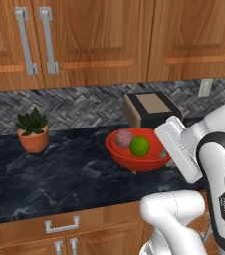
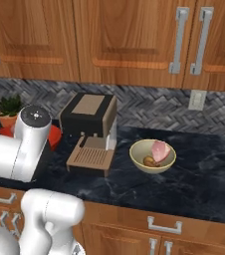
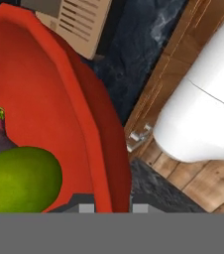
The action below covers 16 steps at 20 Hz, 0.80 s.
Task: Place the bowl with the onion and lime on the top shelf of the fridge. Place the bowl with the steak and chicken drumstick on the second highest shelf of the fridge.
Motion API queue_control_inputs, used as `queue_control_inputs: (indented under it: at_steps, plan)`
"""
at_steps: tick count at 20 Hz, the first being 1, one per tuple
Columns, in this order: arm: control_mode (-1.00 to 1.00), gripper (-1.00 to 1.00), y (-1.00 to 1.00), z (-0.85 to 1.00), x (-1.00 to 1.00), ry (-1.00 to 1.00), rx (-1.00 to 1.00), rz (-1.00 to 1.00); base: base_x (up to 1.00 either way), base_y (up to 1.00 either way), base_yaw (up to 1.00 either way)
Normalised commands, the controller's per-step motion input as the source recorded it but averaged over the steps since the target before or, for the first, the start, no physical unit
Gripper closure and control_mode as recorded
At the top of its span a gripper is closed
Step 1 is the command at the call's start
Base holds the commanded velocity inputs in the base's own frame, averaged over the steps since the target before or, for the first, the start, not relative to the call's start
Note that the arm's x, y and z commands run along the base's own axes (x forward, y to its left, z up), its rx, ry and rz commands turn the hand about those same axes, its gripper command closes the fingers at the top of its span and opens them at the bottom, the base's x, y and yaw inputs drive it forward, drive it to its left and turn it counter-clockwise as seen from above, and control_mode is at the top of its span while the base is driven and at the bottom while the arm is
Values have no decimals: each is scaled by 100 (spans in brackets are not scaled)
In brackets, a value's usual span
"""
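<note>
Gripper: in your hand view the two dark finger tips of the gripper [image 3: 113,207] straddle the rim of the wide, shallow, glossy red-orange bowl [image 1: 127,155], one inside the wall and one outside; they are clamped on that rim.
Red-orange bowl: you see it lifted above the black marbled counter [image 1: 59,174], at the arm's hand, in front of the dark and tan coffee machine [image 2: 89,132].
Contents: a dull purplish-pink round onion [image 1: 124,139] and a bright green round lime [image 1: 140,147] lie side by side inside, touching.
Cream bowl: your right base view shows the smaller cream bowl [image 2: 140,160] just right of the coffee machine, holding a flat pink steak [image 2: 160,150] and a small golden-brown chicken drumstick [image 2: 149,161].
Surroundings: a green succulent in a terracotta pot [image 1: 33,131] stands well left of the red-orange bowl, under wooden wall cabinets [image 1: 99,40].
</note>
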Motion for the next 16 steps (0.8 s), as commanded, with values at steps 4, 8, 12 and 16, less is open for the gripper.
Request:
queue_control_inputs:
  at_steps: [4,8,12,16]
  plan:
    - [100,100,0,0,0,0,0,0,-52,-9,0]
    - [100,100,0,0,0,0,0,0,-53,-1,0]
    - [100,100,0,0,0,0,0,0,-49,0,0]
    - [100,100,0,0,0,0,0,0,-47,0,0]
